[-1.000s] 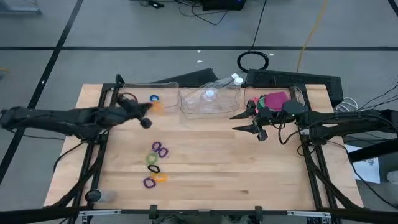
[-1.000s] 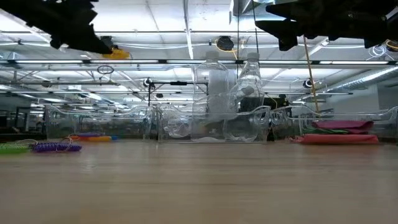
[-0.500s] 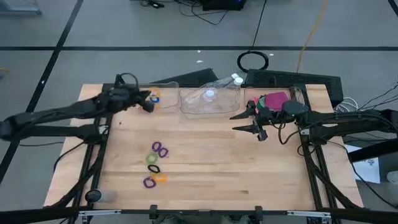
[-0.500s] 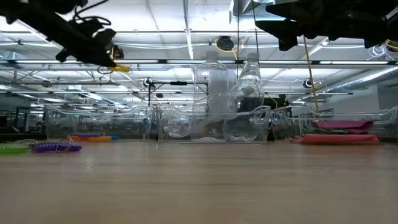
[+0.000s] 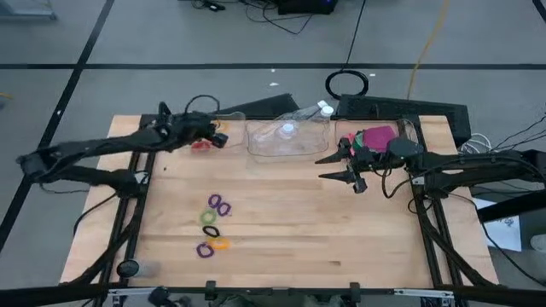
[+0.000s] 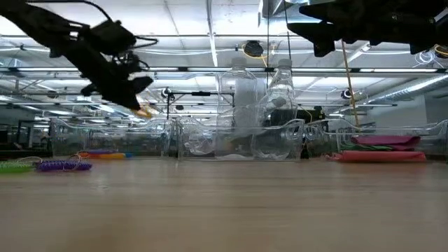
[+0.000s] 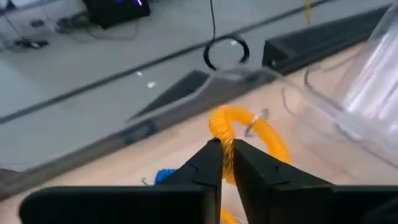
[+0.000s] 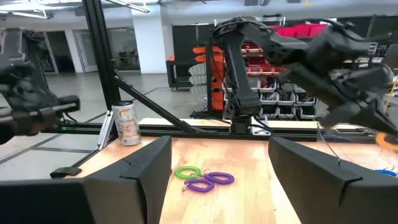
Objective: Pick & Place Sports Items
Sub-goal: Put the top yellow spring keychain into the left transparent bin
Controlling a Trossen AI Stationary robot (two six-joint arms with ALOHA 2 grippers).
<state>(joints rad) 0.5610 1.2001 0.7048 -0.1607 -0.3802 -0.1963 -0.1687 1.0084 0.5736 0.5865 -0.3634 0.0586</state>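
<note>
Beside clear bottles (image 5: 290, 130) on my table (image 5: 290, 230), left jaws pinch an orange ring (image 7: 245, 134); right jaws hang spread.

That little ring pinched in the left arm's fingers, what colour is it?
Orange-yellow. The elastic ring shows best in the left wrist view, pinched by the left gripper.
</note>
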